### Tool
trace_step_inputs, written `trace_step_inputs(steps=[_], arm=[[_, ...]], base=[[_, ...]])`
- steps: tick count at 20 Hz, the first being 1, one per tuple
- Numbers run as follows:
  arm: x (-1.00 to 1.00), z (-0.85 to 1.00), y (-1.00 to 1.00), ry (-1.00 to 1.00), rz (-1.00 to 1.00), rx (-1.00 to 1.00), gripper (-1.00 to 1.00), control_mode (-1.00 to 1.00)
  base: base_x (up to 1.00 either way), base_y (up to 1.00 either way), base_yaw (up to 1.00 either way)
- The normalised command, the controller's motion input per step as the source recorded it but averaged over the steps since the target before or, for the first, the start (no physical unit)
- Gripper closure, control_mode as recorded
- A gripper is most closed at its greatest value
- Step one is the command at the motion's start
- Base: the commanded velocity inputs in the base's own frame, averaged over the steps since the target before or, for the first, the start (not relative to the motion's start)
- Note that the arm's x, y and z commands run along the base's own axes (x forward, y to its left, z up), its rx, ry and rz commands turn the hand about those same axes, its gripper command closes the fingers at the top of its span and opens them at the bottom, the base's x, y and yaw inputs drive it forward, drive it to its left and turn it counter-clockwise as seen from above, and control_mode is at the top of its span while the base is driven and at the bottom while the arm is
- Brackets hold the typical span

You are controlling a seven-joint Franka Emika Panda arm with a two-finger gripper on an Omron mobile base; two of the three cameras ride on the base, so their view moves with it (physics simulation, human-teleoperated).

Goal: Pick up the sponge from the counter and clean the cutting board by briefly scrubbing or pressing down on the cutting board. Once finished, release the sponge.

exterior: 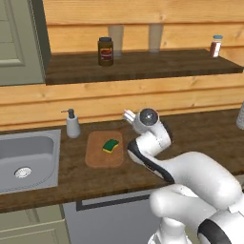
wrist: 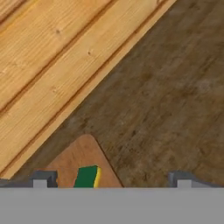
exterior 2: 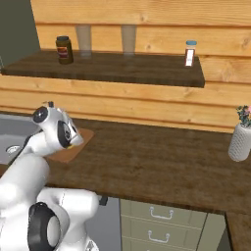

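small green-topped yellow sponge (exterior: 111, 145) lies free on flat light-brown wooden cutting board (exterior: 105, 149) | board on dark wood-grain counter (exterior: 200, 133) beside steel sink (exterior: 24, 159) | gripper (wrist: 111, 178) jaws wide, empty

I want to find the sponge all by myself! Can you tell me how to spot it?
Look along the long dark wooden counter to the steel sink. Just right of the sink and the soap bottle lies a light-brown cutting board. The sponge lies on that board: a little block, green on top and yellow underneath, the only bright green thing there.
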Motion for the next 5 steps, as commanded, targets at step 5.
trace_step_inputs(steps=[5], arm=[[-0.27, 0.87, -0.48, 0.00, 0.09, 0.19, -1.00, -1.00]], base=[[0.00, 0.00, 0.00]])
